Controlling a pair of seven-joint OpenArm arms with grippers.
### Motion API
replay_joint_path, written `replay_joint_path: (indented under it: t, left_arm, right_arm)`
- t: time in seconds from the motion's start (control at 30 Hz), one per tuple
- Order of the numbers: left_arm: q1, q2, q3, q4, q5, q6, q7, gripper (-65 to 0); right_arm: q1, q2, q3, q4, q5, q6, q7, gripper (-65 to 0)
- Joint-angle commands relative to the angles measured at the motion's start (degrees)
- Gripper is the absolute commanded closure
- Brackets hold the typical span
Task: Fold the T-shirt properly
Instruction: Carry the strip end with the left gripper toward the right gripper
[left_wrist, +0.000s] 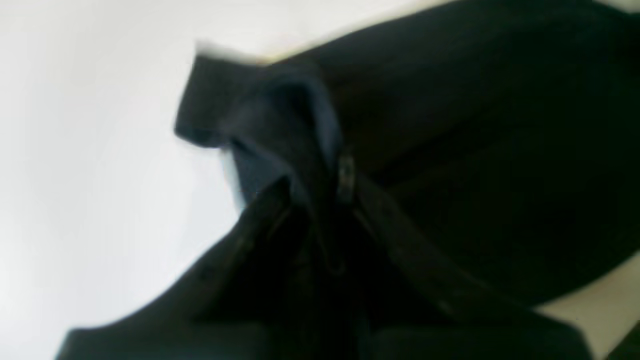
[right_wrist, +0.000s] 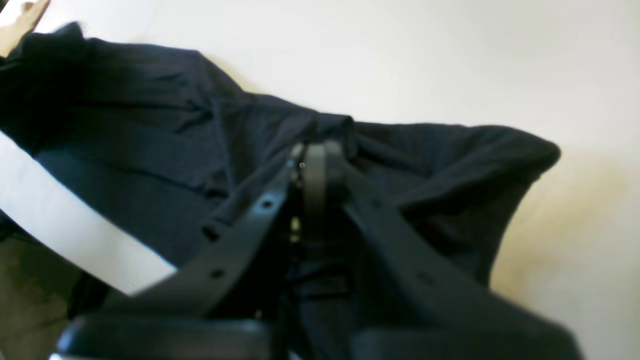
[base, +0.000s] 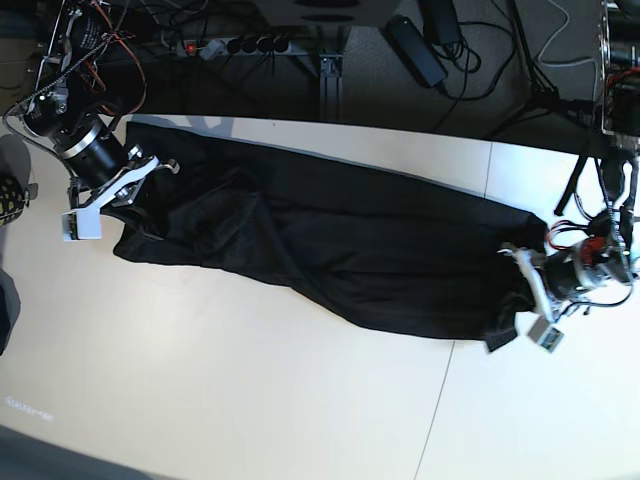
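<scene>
A: Where does the T-shirt lie?
B: Stretched long across the pale desk, its black cloth rumpled, one end at each arm.

A: And the left gripper?
B: At the shirt's end near the desk seam, jaws pinched on a fold of the T-shirt.

A: The right gripper?
B: At the opposite end, jaws closed tight on a bunched edge of the T-shirt, cloth draped to both sides.

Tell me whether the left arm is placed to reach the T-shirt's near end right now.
Yes, apparently: the left gripper is already at that end of the T-shirt, its jaws closed on the fabric, with nothing in the way.
</scene>
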Motion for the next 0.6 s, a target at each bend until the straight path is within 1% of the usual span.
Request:
replay_joint_path:
  t: [0.0,0.1,0.2,0.23,0.33,0.4,0.57]
  left_arm:
    - [-0.5,0.0,1.5,3.7,-0.6,1.1,-0.9,0.0]
    - [-0.6,3.6,7.7,8.5,2.9,4.0,-0.1,0.0]
    - [-0.6,7.6,12.3,7.9,7.2,7.0,0.2,0.0]
    - [-0.6,8.9,13.5,7.3,8.2,7.3,0.2,0.0]
    - [-0.7,12.3,15.5,6.1,10.7,7.3,0.6,0.0]
    - [-0.5,14.1,15.7,5.7,10.6,7.3,1.8,0.0]
    - [-0.2,16.6,15.7,5.7,10.3,7.3,1.7,0.0]
  right_arm:
    - [0.8,0.6,0.4,1.0,1.0,3.2,1.2,0.0]
    - [2.0,0.6,0.4,1.0,1.0,3.2,1.0,0.0]
    - [2.2,0.6,0.4,1.0,0.9,3.2,0.9,0.0]
    - [2.2,0.6,0.4,1.0,0.8,3.2,0.6,0.0]
    - [2.2,0.6,0.4,1.0,0.8,3.2,0.6,0.0]
    - [2.2,0.6,0.4,1.0,0.8,3.2,0.6,0.0]
    - [2.2,0.6,0.4,1.0,0.8,3.2,0.1,0.0]
